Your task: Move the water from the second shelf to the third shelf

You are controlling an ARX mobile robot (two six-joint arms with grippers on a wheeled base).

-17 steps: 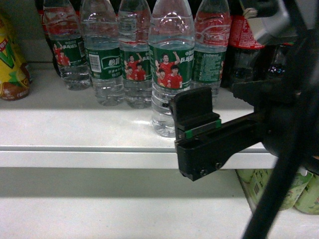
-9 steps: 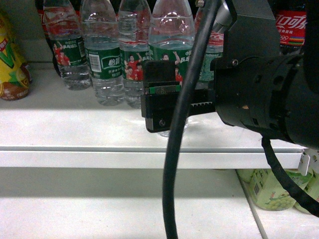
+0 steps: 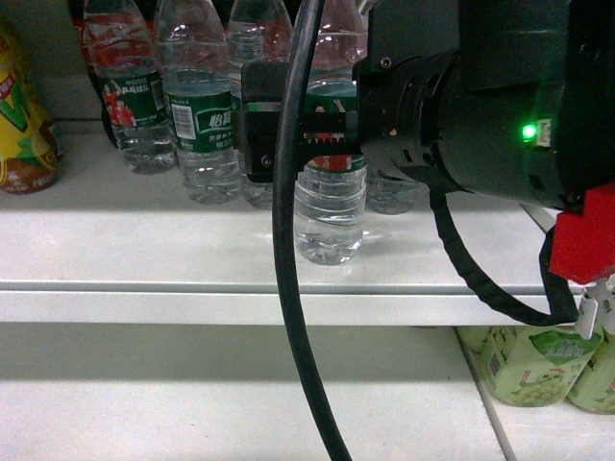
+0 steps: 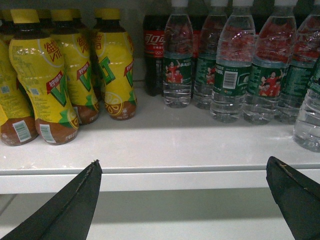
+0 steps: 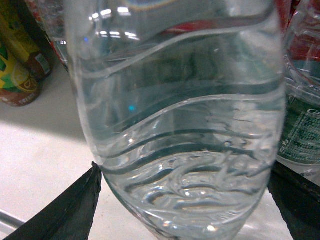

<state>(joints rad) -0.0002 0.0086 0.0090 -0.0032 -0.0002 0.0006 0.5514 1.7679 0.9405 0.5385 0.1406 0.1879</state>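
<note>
The water bottle (image 3: pixel 329 216) stands at centre frame, near the front edge of the white shelf (image 3: pixel 144 254). The right gripper (image 3: pixel 317 130) straddles its label band, fingers apart, not clamped. Full and heavy, thin ribbed walls will flex and slip; grip the label band. The left gripper (image 4: pixel 182 200) hangs apart at lower frame.

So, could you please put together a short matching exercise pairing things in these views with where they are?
Things:
1. front water bottle
2. yellow drink bottles
3. left hand
4. green grape-label containers

Places:
a. shelf below, at the right
b. open, short of the shelf edge
c. between the right hand's fingers
d. shelf, left of the waters

Pairs: 1-c, 2-d, 3-b, 4-a
</note>
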